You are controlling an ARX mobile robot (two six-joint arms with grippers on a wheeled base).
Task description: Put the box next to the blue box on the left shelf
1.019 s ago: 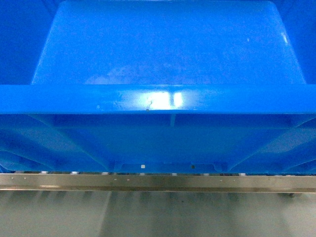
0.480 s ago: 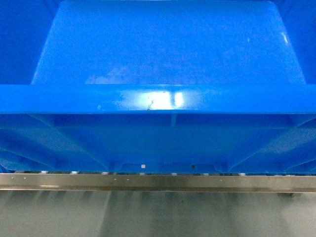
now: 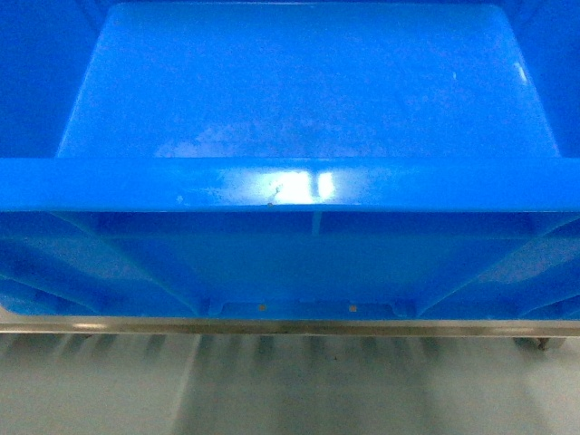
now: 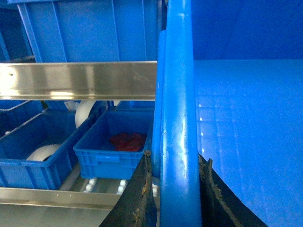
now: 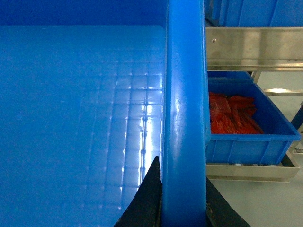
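The box (image 3: 308,100), a large bright-blue crate with a thick rim, fills the head view, its smooth inside facing me. In the left wrist view my left gripper (image 4: 175,158) is shut on the box's left rim (image 4: 177,94), one dark finger (image 4: 139,194) outside and one inside. My right gripper (image 5: 182,175) is shut on the right rim (image 5: 184,94) the same way. The left shelf shows as a metal rail (image 3: 290,326) just under the box and white rollers (image 4: 90,184) lower down. Another blue box (image 4: 90,30) stands above a rail (image 4: 78,80) to the left.
On the lower roller level sit a small blue crate with red things (image 4: 113,151) and a crate with white rolls (image 4: 28,158). To the right, another blue crate of red things (image 5: 246,127) rests under a metal rail (image 5: 255,47). Grey floor (image 3: 290,390) lies below.
The metal rail under the box looks thinner in the head view and more floor shows beneath it. The box keeps nearly the same place, and both grippers keep their hold.
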